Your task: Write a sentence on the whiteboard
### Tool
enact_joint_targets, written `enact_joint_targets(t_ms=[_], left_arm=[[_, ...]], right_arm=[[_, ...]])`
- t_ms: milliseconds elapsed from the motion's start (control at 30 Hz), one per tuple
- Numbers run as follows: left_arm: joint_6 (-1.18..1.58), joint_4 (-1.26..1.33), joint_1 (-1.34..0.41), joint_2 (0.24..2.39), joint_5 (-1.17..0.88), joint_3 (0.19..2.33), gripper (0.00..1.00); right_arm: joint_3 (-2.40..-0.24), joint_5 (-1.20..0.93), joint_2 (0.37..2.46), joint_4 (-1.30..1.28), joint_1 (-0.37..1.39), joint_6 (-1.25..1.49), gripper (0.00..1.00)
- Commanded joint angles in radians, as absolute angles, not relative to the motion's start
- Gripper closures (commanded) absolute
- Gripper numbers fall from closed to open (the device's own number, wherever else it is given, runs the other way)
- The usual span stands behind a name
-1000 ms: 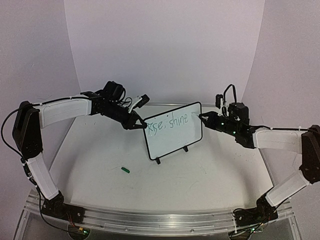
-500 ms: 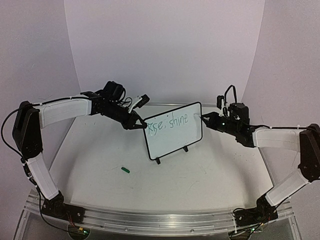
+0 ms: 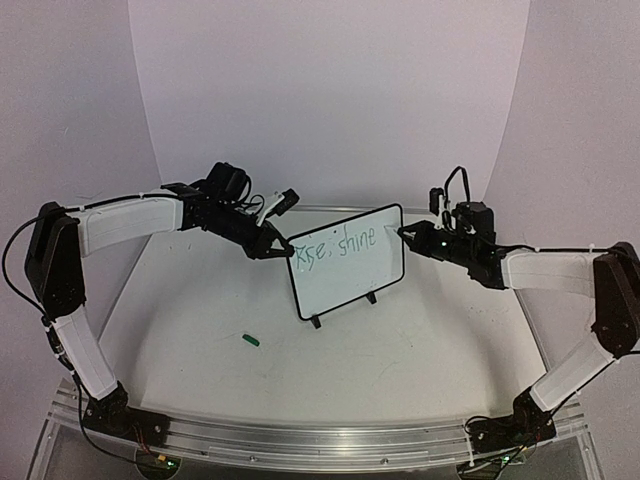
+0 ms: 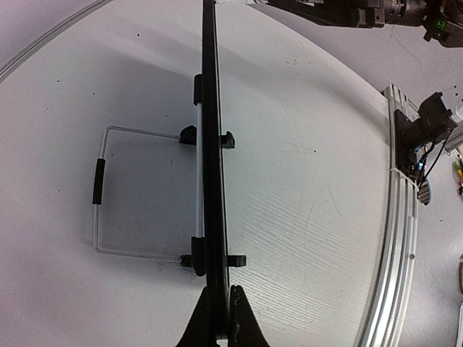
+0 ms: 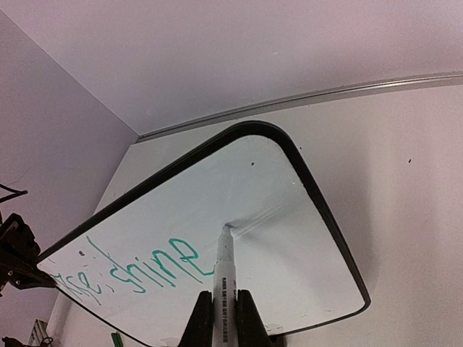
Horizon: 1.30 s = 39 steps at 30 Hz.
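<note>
Two claws work here. The right gripper (image 5: 223,316) is clamped on a white marker (image 5: 226,271), its tip at the whiteboard (image 5: 289,238) face just right of "shine"; contact can't be confirmed. The left gripper (image 4: 218,318) is pinched shut on the board's left edge, prob. steadying it. The board stands on its feet mid-worktop, toward the far edge, long axis running left-right btwn the claws. The green sentence (image 5: 137,271) sits along the top. The blank area lies on the right arm's side, so the next strokes prob. head toward the board's right frame. A green cap (image 3: 250,341) lies toward the near-left corner, well apart.
</note>
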State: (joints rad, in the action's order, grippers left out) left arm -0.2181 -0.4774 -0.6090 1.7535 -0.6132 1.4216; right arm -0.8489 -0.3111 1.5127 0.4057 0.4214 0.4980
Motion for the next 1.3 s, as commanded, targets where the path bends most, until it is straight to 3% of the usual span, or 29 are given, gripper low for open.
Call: enact_joint_targets(t_ms=[0, 1267], left_arm=[[-0.269, -0.581, -0.627, 1.784, -0.556, 1.419, 1.0], [-0.27, -0.583, -0.629, 1.783, -0.555, 1.42, 1.0]], right_arm=[[-0.893, -0.345, 1.538, 0.425, 0.417, 0.483, 1.0], [-0.886, -0.285, 1.509, 0.374, 0.417, 0.481, 1.0]])
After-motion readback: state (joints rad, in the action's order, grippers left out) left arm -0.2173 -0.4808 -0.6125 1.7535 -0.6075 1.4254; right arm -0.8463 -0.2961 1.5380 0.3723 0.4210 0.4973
